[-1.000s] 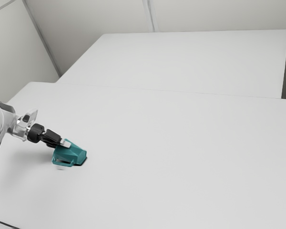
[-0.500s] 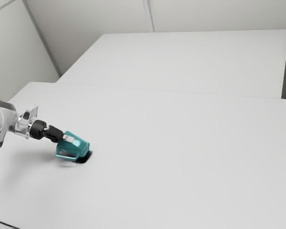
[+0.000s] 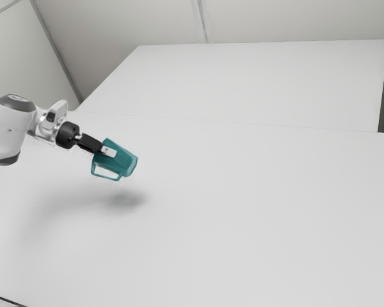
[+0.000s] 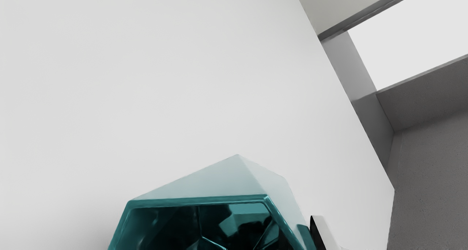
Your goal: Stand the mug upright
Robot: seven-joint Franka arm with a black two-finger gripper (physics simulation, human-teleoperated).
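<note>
The teal mug [image 3: 124, 162] is up in the air over the white table [image 3: 243, 204], leaning well over, and the tool [image 3: 109, 151] is closed on it, carrying its weight. The arm [image 3: 13, 131] reaches in from the exterior view's left of the mug. The handle [image 3: 105, 177] is on the mug's lower side, slanting down towards the table. A soft shadow [image 3: 125, 199] lies on the table below the mug, apart from it. In the wrist view the mug's open mouth faces the camera, dark and glossy inside, with a pale fingertip [image 4: 323, 230] beside the mug's wall
</note>
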